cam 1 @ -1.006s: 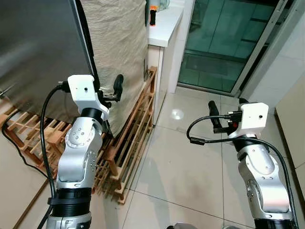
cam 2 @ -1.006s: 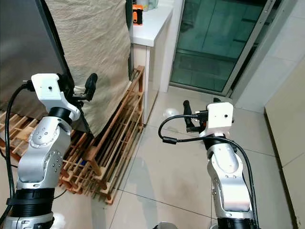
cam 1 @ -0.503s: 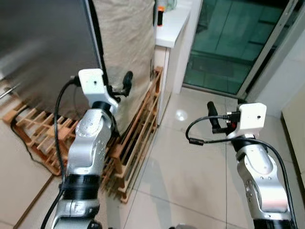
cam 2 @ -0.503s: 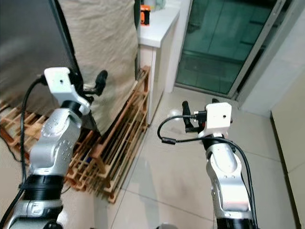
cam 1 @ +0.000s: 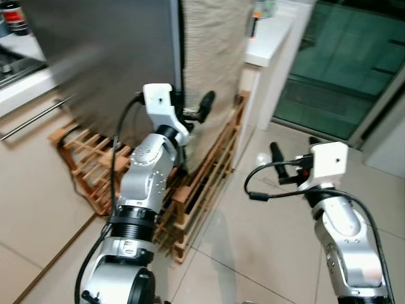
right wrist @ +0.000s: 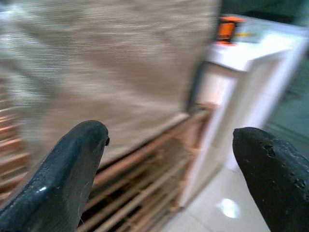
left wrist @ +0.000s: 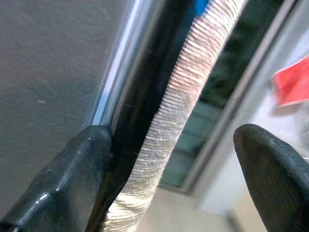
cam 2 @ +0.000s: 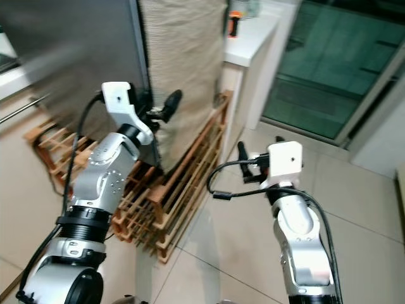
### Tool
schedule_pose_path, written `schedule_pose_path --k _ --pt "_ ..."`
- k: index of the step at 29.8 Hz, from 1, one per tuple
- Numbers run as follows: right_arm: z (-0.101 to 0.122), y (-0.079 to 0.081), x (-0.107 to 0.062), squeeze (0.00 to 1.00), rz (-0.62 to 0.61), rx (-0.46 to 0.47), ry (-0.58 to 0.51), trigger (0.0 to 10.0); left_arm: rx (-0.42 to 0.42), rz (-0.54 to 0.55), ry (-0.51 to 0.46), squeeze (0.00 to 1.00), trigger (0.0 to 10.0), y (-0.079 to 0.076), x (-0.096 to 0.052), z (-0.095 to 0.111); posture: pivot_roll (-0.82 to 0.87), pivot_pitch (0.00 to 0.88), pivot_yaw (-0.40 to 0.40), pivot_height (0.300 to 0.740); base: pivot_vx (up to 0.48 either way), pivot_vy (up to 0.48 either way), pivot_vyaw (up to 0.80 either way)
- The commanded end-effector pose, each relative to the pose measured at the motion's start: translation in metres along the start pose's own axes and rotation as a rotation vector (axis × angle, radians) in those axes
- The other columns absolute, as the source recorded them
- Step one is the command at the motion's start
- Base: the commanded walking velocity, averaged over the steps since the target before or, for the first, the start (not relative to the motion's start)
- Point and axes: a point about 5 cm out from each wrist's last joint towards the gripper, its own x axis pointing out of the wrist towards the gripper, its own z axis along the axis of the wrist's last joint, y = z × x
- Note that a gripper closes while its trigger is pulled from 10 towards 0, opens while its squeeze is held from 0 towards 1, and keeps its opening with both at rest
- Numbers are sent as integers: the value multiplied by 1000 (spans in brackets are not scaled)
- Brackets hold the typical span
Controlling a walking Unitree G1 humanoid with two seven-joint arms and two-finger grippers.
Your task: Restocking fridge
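Note:
The fridge's steel side wall stands at the left, and a beige ribbed cloth (cam 1: pixel 212 50) covers the fridge's door. My left gripper (cam 1: pixel 195 113) is raised at the door's left edge and is open. In the left wrist view one finger (left wrist: pixel 82 164) rests against the door's dark edge seal (left wrist: pixel 140 96), while the other finger (left wrist: pixel 270 164) hangs clear past the cloth. My right gripper (cam 1: pixel 290 158) is open and holds nothing, above the tiled floor, pointing toward the fridge's door.
A wooden slatted rack (cam 1: pixel 202 183) lies under and beside the fridge. A white counter (cam 1: pixel 272 38) with an orange and black item (cam 1: pixel 254 25) stands behind. A glass sliding door (cam 1: pixel 342 69) is at the right. A bottle (cam 1: pixel 14 16) and a drawer handle (cam 1: pixel 35 117) are at the left.
The whole view has swung left, bringing more of the steel side wall and a counter at the left into sight. My left gripper has closed in on the door's edge. The right arm has moved and come down a little.

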Motion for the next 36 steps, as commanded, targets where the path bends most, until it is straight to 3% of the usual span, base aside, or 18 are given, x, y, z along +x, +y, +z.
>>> schedule_pose_path --k 1,6,10,11,13,14,15,21,22,23,24,25,26,27,28,32,33,36 --pt "6 0 -1 965 7 -9 -18 10000 -14 -461 -69 0 10000 -94 32 19 -200 0 -6 740 0 0 0" --pt "13 0 1 965 21 -22 -45 10000 -96 -666 -73 0 10000 -126 20 16 -200 0 -6 740 0 0 0" --pt "13 -1 0 965 28 -26 -42 10000 -108 -662 -72 0 10000 -116 15 20 -233 0 2 740 0 0 0" --pt "14 -1 0 965 31 -25 -44 10000 -101 -570 -83 0 10000 -95 10 25 -231 0 2 740 0 0 0" --pt "14 -1 0 965 31 -25 -44 10000 -101 -570 -83 0 10000 -95 10 25 -231 0 2 740 0 0 0" --pt "15 1 0 961 37 -21 -47 10000 -57 -445 -84 0 10000 -64 -2 27 -210 0 1 740 0 0 0" --pt "15 1 0 961 37 -21 -47 10000 -57 -445 -84 0 10000 -64 -2 27 -210 0 1 740 0 0 0" --pt "13 3 3 965 36 1 -35 10000 30 -147 -49 0 10000 6 -50 28 -166 0 -5 740 0 0 0" --pt "13 3 3 965 36 1 -35 10000 30 -147 -49 0 10000 6 -50 28 -166 0 -5 740 0 0 0" --pt "11 1 6 953 14 17 -28 10000 38 -7 -46 0 10000 28 -67 27 -136 0 -14 740 0 0 0" --pt "11 1 6 953 14 17 -28 10000 38 -7 -46 0 10000 28 -67 27 -136 0 -14 740 0 0 0" --pt "7 -3 11 929 -16 41 -7 10000 76 184 -45 0 10000 52 -85 26 -102 0 -27 740 0 0 0" --pt "7 -3 11 929 -16 41 -7 10000 76 184 -45 0 10000 52 -85 26 -102 0 -27 740 0 0 0" --pt "5 -7 15 922 -38 59 6 10000 107 358 -48 0 10000 71 -104 24 -94 0 -30 740 0 0 0" --pt "5 -7 15 922 -38 59 6 10000 107 358 -48 0 10000 71 -104 24 -94 0 -30 740 0 0 0" --pt "5 -18 24 929 -69 86 12 10000 249 675 -24 0 10000 93 -158 23 -67 0 -38 740 0 0 159" --pt "5 -18 24 929 -69 86 12 10000 249 675 -24 0 10000 93 -158 23 -67 0 -38 740 0 0 638" --pt "3 -22 30 937 -81 95 22 10000 363 802 41 0 10000 96 -192 21 -43 0 -44 740 0 0 671"
